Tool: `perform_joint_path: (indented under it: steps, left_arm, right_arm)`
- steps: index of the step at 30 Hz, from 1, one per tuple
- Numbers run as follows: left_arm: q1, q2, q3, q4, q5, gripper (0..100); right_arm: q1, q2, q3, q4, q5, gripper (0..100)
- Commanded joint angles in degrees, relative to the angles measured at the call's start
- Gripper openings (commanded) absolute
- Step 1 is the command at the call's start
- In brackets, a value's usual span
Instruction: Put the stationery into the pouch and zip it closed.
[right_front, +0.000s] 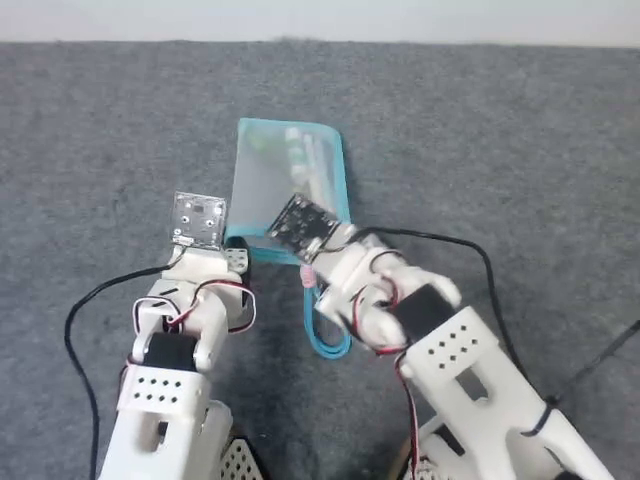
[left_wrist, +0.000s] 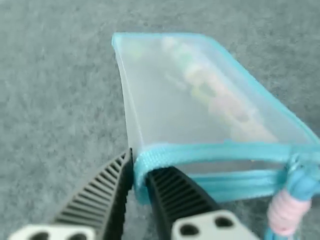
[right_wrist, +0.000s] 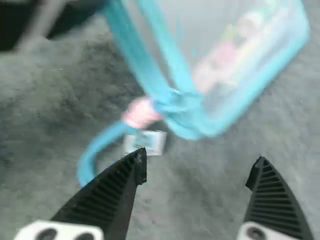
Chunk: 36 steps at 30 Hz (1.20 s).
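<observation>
High view had both arms coming in from the near edge of the grey carpeted table (right_front: 90, 130). Nearest item was the blue strap loop (right_front: 325, 335), on the surface between the arms, just short of the pouch (right_front: 285, 180). A pink bead (right_wrist: 140, 112) sat where the strap met the zipper end, with a small white tag (right_wrist: 145, 142) just beside it. The right gripper (right_wrist: 200, 160) hung over strap and bead, jaws spread wide and holding nothing, the pouch's near right corner just beyond. The left gripper (left_wrist: 137, 182) was clamped on the pouch's near left corner at the end of the zipper band, fabric pinched between its ribbed fingers. The pouch was clear with teal edging, in mid table and running away from the arms, its near edge under the right arm's wrist. The stationery (left_wrist: 215, 97) was inside along the right side, as blurry pink, green and white shapes; single items couldn't be told apart. Couldn't tell if the zip was fully closed.
</observation>
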Motion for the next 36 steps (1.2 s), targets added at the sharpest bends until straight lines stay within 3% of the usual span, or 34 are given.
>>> perform_joint_path:
  steps: [1, 8, 15, 21, 30, 36]
  left_arm:
    - [-0.3, 0.4, -5.4, 0.8, -0.3, 1]
    - [-0.2, 0.4, -6.6, 2.5, -0.2, 1]
    - [-0.1, 0.4, -6.6, 2.5, -0.3, 1]
    - [-0.1, 0.4, -6.5, 2.5, -0.4, 1]
    - [0.1, 0.5, -6.5, 2.5, -0.4, 1]
    - [3.1, 0.5, -5.5, 2.5, -0.5, 1]
  right_arm:
    - [5.7, -1.7, 2.3, -4.5, 4.7, 32.8]
    - [4.8, 6.0, 7.6, -15.3, 8.7, 33.1]
    - [2.9, 15.7, 1.8, -19.0, 8.7, 43.8]
    - [3.1, 23.2, -6.8, -19.7, 8.4, 44.2]
    - [2.9, 27.2, -11.0, -20.0, 8.7, 33.7]
    - [2.9, 26.9, -11.2, -20.2, 8.4, 18.5]
